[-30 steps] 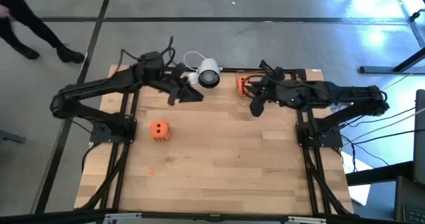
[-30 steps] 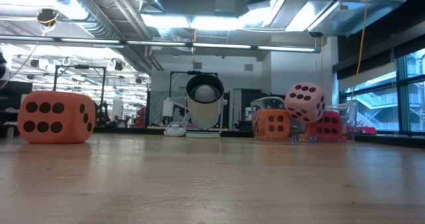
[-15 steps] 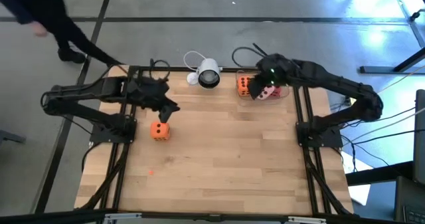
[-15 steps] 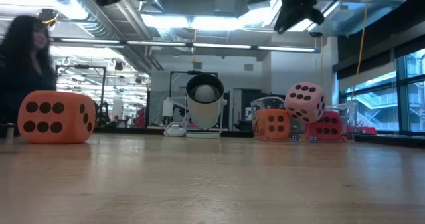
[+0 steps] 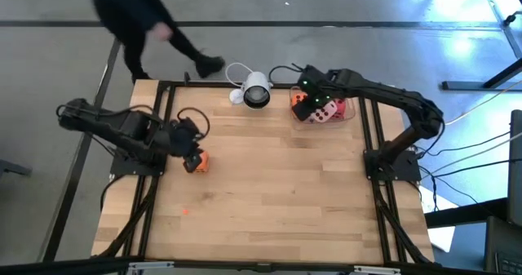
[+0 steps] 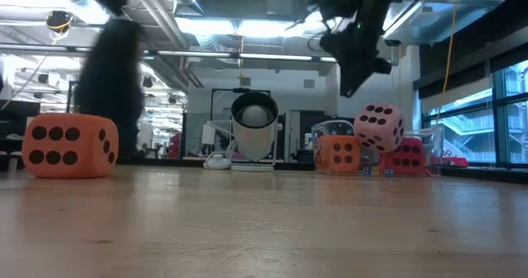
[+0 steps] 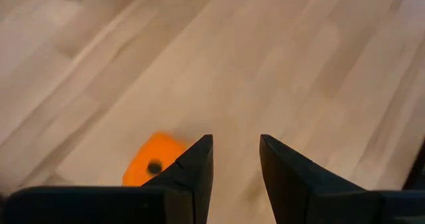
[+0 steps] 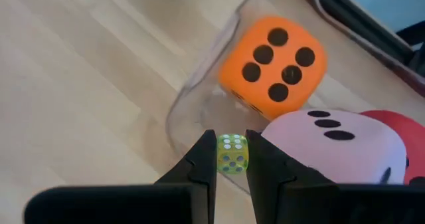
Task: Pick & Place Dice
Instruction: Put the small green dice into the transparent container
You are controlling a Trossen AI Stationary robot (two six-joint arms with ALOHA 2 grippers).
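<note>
One orange die (image 5: 198, 162) (image 6: 70, 146) rests flat on the table near its left edge. My left gripper (image 5: 192, 150) (image 7: 236, 141) hangs open well above it, and the die (image 7: 149, 167) shows beside one finger. A clear container (image 5: 352, 112) (image 8: 174, 117) at the far right holds an orange die (image 8: 272, 64) and a red die (image 8: 398, 127). A pink die (image 8: 332, 144) (image 6: 379, 127) is propped up on these two. My right gripper (image 5: 308, 105) (image 6: 346, 88) (image 8: 231, 134) hovers over the container's left end. A tiny yellow-green die (image 8: 232, 153) is held between its fingertips.
A white round camera (image 5: 255, 91) (image 6: 254, 129) with its cable stands at the far edge between the arms. A person (image 5: 139, 22) walks on the floor beyond the far edge. Bare wood (image 5: 277, 185) spreads over the middle and near part of the table.
My left gripper has swung from beside the white camera toward the near-left and come down over the lone orange die. My right gripper has moved toward the far edge, over the container, and descended into the low view. The person has walked from left to right behind the table.
</note>
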